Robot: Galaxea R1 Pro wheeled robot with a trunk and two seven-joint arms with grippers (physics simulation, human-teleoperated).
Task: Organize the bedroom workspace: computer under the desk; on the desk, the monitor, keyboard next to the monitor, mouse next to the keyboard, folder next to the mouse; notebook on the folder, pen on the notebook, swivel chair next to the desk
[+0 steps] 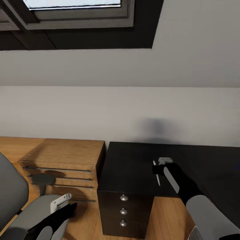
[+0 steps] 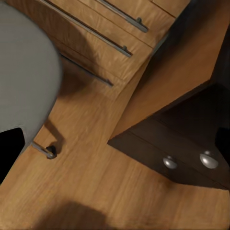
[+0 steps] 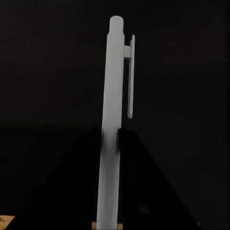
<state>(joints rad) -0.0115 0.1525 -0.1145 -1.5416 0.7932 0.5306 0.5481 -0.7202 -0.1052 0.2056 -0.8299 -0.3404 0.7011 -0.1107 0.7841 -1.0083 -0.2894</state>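
Note:
My right gripper (image 1: pixel 159 167) hovers over the black-topped desk (image 1: pixel 130 166), shut on a thin white pen (image 1: pixel 156 175) that hangs down from its fingers. The right wrist view shows the pen (image 3: pixel 112 124), clip to one side, against the dark desk top (image 3: pixel 48 72). At the lower left, my left gripper (image 1: pixel 61 202) sits low beside the grey swivel chair (image 1: pixel 13 196); I cannot make out how its fingers stand. The left wrist view takes in the chair's grey seat (image 2: pixel 24 72) and a castor (image 2: pixel 50 152) on the wood floor.
The desk's dark three-drawer unit (image 1: pixel 124 213) with round silver knobs (image 2: pixel 208 159) stands at the desk's left end. Left of it is a low light-wood cabinet (image 1: pixel 63 156) with bar handles (image 2: pixel 96 36). A sloped pale wall and a skylight (image 1: pixel 73 10) rise behind.

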